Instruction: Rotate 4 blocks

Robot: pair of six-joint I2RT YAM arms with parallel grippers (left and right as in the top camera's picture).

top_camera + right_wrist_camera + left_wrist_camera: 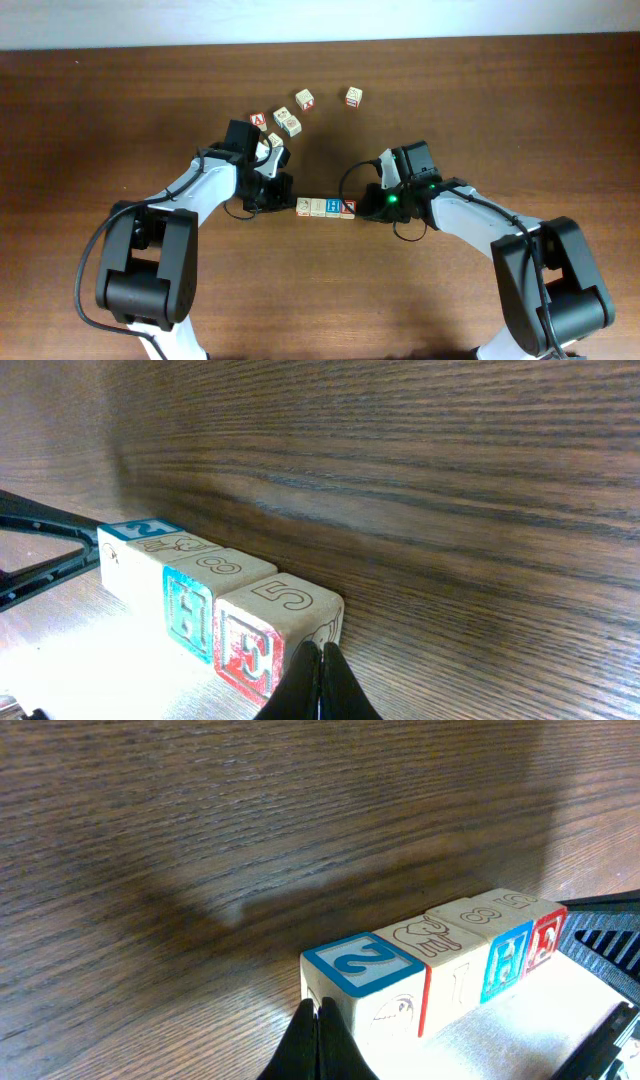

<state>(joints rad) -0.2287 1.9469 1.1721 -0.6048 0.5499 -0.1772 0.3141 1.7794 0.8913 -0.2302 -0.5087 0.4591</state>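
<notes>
The blocks (326, 208) lie in one touching row on the bench (450, 100). Closed and empty, the left fingers (303, 1050) and right fingers (305, 690) sit at its ends. How much rotation remains is unclear.

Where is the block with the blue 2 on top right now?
Overhead, the blue 2 block is the left end of the four-block row at centre frame, beside the shut left hand; a pale block sits next on its right.
</notes>
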